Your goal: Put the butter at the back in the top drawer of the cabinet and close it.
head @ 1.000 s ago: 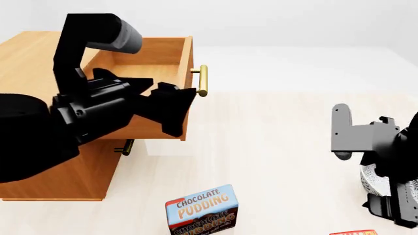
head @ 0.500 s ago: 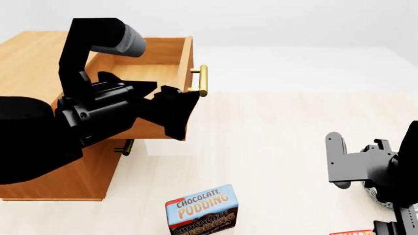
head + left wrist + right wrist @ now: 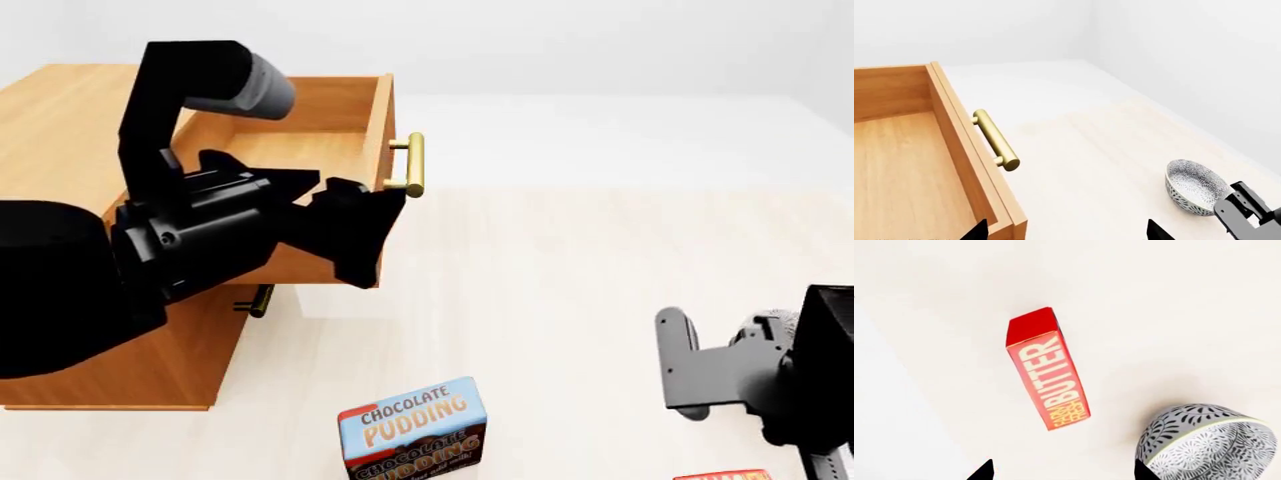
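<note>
The butter (image 3: pixel 1047 369), a red carton with white lettering, lies flat on the pale floor; in the head view only a red sliver (image 3: pixel 722 474) shows at the bottom edge. My right gripper (image 3: pixel 1064 474) hangs open above the butter's near end, touching nothing. The cabinet (image 3: pixel 80 130) stands at the left with its top drawer (image 3: pixel 380 130) pulled out and nothing visible inside. My left gripper (image 3: pixel 363 232) is open beside the drawer front (image 3: pixel 964 150), just below the brass handle (image 3: pixel 995 141), holding nothing.
A patterned bowl (image 3: pixel 1207 442) sits right beside the butter, close to one right fingertip. The Chocolate Pudding box (image 3: pixel 414 430) stands in front of the cabinet. The handle of the drawer below (image 3: pixel 260 300) pokes out under my left arm. My right arm (image 3: pixel 701 365) is at lower right.
My right arm has dropped lower and shifted slightly left in the head view. The left arm and the open drawer have barely moved.
</note>
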